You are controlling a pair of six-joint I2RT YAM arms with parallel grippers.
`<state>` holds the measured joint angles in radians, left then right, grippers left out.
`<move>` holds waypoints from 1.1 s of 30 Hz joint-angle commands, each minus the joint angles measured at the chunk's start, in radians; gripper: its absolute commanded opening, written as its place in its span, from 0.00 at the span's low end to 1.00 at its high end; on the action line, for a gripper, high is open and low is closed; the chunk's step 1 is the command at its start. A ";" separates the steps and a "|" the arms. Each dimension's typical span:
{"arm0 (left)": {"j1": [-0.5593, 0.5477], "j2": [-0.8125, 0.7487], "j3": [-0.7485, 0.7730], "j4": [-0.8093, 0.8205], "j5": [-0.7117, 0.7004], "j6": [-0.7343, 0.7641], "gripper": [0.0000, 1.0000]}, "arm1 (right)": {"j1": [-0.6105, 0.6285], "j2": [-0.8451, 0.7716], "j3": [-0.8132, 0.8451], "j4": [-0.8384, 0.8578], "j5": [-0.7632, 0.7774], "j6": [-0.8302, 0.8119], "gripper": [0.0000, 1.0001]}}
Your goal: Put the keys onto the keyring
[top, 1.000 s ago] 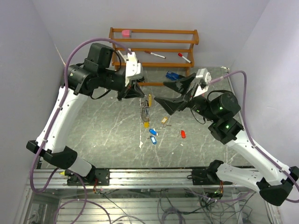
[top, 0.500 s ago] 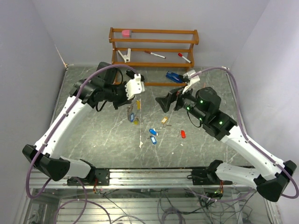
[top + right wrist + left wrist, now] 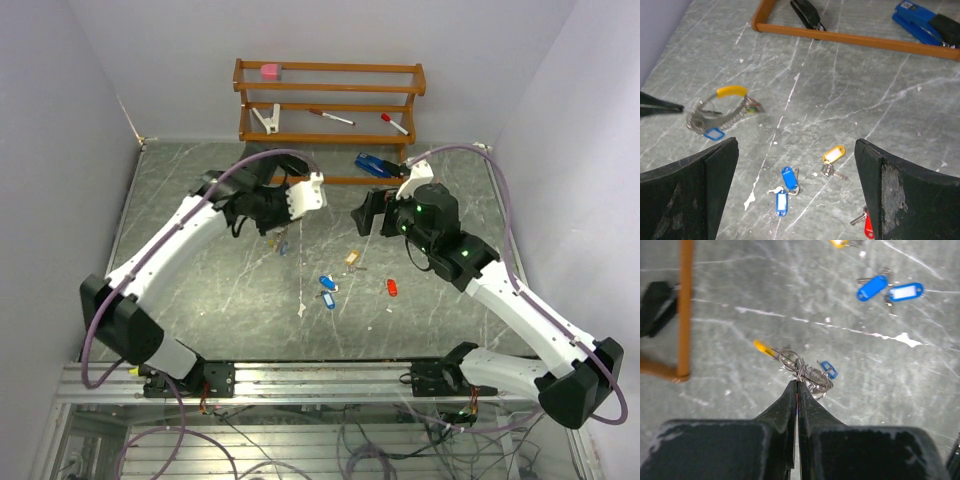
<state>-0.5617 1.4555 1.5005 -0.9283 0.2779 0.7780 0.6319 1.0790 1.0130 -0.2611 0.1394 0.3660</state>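
- The keyring (image 3: 801,371) is a tangle of thin wire loops, held over the marbled table (image 3: 220,300) and left of its centre. How far above the surface it is I cannot tell.
- Several keys are already on the ring, among them one with a yellow tag (image 3: 762,346) and one with a small blue tag (image 3: 829,369).
- The left gripper (image 3: 797,387) has its jaws pressed together on the ring's wire, with the tips meeting at the side of the bunch nearest its own wrist.
- The loose keys lie on the table, apart from the ring and nearer the middle. Two blue-tagged keys (image 3: 786,177) sit close together, and a yellow-tan one (image 3: 833,154) lies just beside them. A red one (image 3: 869,227) is a little further to the right.
- The right gripper (image 3: 796,145) hangs above these loose keys with its jaws spread wide and nothing between them.
- At the far edge stands a wooden rack (image 3: 330,100). A blue stapler (image 3: 922,17) and a black object (image 3: 807,12) lie by its bottom rail.
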 commanded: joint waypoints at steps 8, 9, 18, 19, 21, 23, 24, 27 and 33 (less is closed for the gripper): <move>-0.076 0.102 -0.060 0.040 0.086 -0.085 0.09 | -0.043 0.028 0.034 -0.096 -0.021 0.032 1.00; -0.078 0.106 -0.057 0.040 0.094 -0.091 0.09 | -0.046 0.032 0.038 -0.101 -0.023 0.033 1.00; -0.120 0.143 -0.050 0.091 0.190 -0.188 0.28 | -0.060 0.073 0.047 -0.113 -0.079 0.056 1.00; -0.122 0.146 -0.043 0.096 0.200 -0.199 0.32 | -0.061 0.079 0.049 -0.118 -0.083 0.058 1.00; -0.123 0.150 -0.029 0.106 0.221 -0.218 0.35 | -0.062 0.087 0.055 -0.130 -0.083 0.061 1.00; -0.123 0.150 -0.012 0.113 0.238 -0.237 0.40 | -0.064 0.092 0.058 -0.136 -0.081 0.061 1.00; -0.123 0.147 -0.004 0.114 0.245 -0.247 0.42 | -0.066 0.092 0.058 -0.136 -0.080 0.060 1.00; -0.122 0.126 0.016 0.112 0.258 -0.269 0.45 | -0.069 0.107 0.056 -0.138 -0.087 0.062 1.00; -0.026 0.024 -0.043 0.173 0.112 -0.312 0.46 | -0.070 0.158 0.048 -0.177 -0.096 0.063 1.00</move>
<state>-0.6643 1.5654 1.4818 -0.8345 0.4683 0.5171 0.5694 1.2098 1.0470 -0.3973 0.0486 0.4225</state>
